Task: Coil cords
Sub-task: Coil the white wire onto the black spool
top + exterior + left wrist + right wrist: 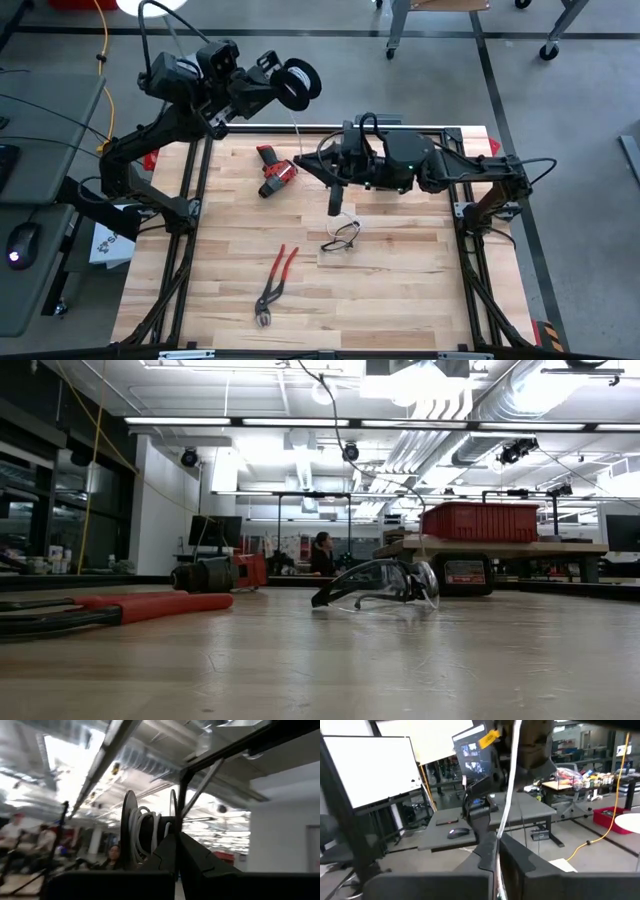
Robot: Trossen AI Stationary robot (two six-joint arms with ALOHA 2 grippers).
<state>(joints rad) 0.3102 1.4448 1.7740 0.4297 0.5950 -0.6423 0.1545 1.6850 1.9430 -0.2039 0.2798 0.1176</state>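
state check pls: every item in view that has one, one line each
spool: held up off the table in the left tool, shut on it, partly wound
white cord: pinched in the shut right tool
safety glasses: on table, arms unfolded
pliers: flat on table, handles spread
drill: lying on its side

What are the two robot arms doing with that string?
The left gripper holds a small round black spool up past the wooden table's far edge, shut on it. The right gripper has pinched shut on the thin white cord running from that spool. Red-handled pliers, clear safety glasses and a red and black tool lie untouched.
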